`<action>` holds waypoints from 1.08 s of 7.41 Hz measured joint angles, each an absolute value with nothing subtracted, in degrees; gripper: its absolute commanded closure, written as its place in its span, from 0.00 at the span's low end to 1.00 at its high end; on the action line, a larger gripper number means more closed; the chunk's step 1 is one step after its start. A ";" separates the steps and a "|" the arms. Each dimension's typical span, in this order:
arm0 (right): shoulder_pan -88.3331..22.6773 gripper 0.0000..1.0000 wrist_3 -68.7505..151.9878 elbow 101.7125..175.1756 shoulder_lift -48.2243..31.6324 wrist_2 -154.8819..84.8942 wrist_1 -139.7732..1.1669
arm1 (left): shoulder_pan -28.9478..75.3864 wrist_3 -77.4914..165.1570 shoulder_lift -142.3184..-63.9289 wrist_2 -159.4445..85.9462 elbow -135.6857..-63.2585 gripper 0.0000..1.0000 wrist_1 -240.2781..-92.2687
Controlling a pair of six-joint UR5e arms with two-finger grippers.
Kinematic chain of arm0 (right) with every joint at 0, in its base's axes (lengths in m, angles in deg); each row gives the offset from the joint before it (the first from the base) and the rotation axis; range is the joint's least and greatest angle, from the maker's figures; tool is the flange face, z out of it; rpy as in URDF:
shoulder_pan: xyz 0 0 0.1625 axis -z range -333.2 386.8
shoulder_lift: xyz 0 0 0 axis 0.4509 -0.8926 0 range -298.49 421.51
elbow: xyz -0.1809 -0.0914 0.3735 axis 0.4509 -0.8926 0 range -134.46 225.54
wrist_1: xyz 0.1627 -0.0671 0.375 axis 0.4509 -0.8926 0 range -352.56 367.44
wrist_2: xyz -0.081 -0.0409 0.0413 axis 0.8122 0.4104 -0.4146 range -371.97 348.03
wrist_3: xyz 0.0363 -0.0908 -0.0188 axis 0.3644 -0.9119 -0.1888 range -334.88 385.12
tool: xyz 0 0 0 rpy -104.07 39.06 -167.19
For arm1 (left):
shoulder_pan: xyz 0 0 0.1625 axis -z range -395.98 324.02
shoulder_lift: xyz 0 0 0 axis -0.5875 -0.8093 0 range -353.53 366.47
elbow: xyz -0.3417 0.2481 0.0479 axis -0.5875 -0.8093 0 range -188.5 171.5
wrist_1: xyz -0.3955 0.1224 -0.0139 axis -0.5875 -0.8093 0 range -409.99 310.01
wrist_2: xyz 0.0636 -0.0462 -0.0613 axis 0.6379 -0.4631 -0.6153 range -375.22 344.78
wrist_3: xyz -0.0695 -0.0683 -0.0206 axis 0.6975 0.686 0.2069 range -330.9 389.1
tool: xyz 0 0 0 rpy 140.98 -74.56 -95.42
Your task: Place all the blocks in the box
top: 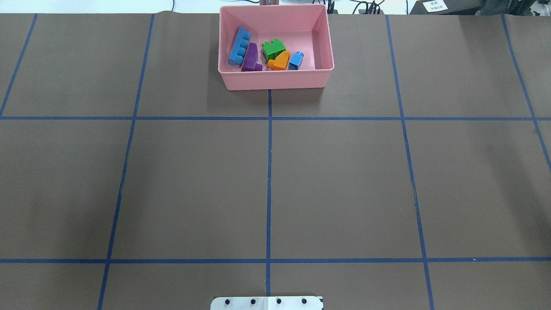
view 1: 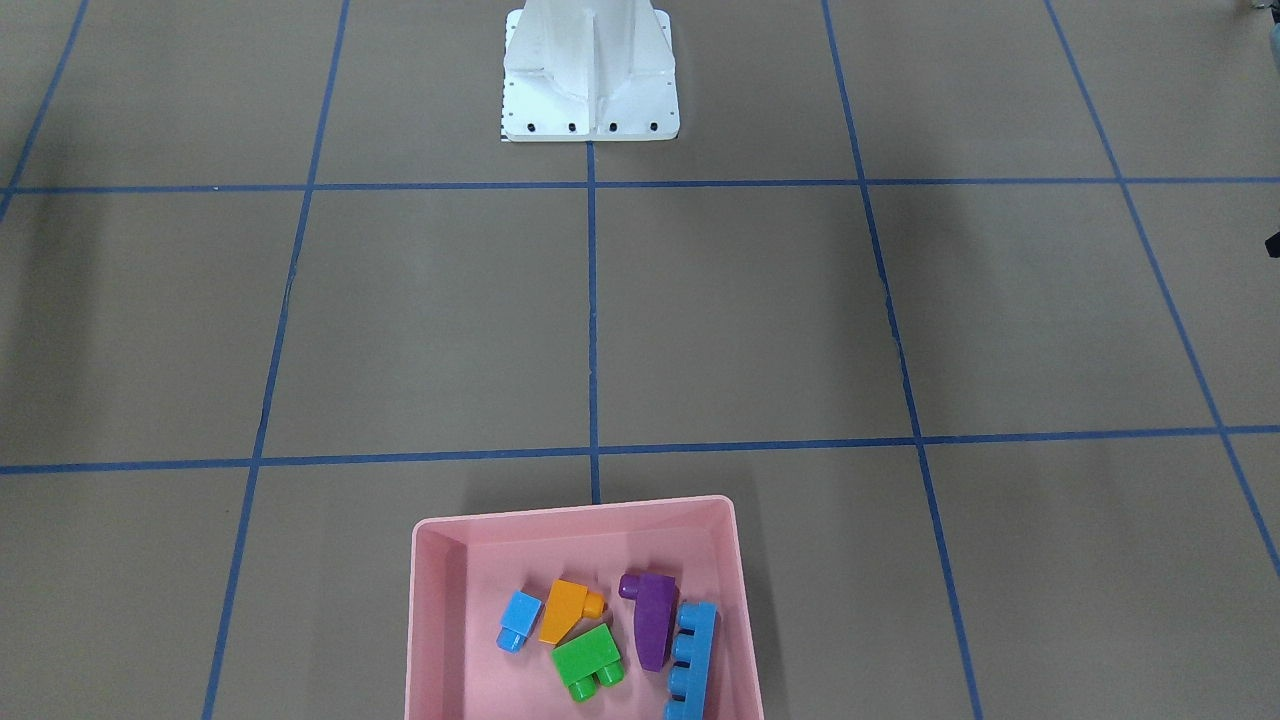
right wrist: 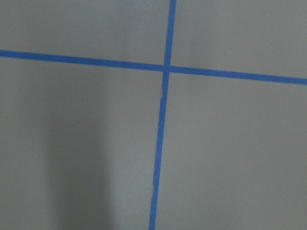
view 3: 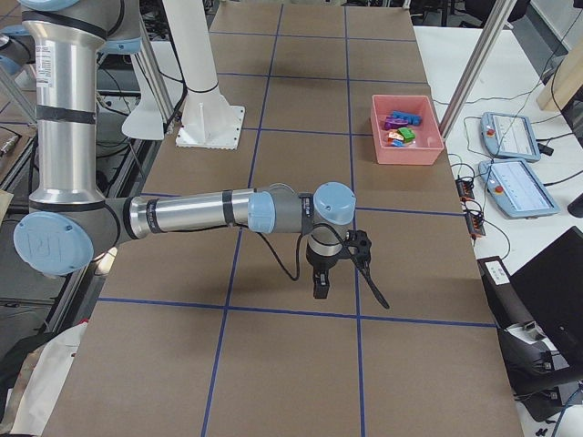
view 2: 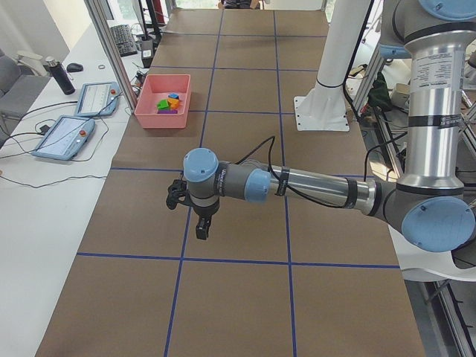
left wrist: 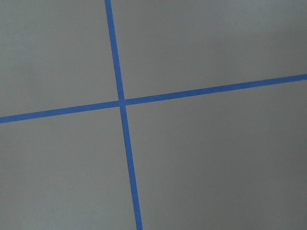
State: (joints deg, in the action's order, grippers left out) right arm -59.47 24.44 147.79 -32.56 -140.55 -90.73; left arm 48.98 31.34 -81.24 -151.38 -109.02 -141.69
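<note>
The pink box (view 1: 575,508) stands at the table's far edge, also in the overhead view (top: 275,79). All five blocks lie inside it: long blue (view 1: 692,660), tiny blue (view 1: 519,619), orange (view 1: 566,610), purple (view 1: 652,617) and green (view 1: 588,660). My left gripper (view 2: 201,223) shows only in the exterior left view, above bare table, far from the box. My right gripper (view 3: 321,282) shows only in the exterior right view, likewise far from the box. I cannot tell whether either is open or shut. Both wrist views show only table and tape.
The white metal base (view 1: 590,75) stands at the robot's side of the table. Blue tape lines cross the brown table. Two teach pendants (view 2: 63,137) lie on the bench beyond the box end, also in the exterior right view (view 3: 519,187).
</note>
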 measured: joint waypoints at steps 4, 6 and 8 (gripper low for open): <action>-59.42 0.00 24.50 147.04 -32.23 -139.86 -90.51 | 49.01 31.38 -81.50 -151.41 -108.43 0.00 -141.61; -59.42 0.00 24.50 146.12 -32.13 -139.87 -88.73 | 49.77 31.39 -81.39 -151.35 -105.85 0.00 -141.45; -59.42 0.00 24.50 145.35 -32.34 -139.93 -86.76 | 51.54 31.41 -81.36 -151.30 -103.47 0.00 -141.14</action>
State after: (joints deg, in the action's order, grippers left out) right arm -59.42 24.50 145.35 -32.34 -139.93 -86.76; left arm 51.54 31.41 -81.36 -151.30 -103.47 -141.14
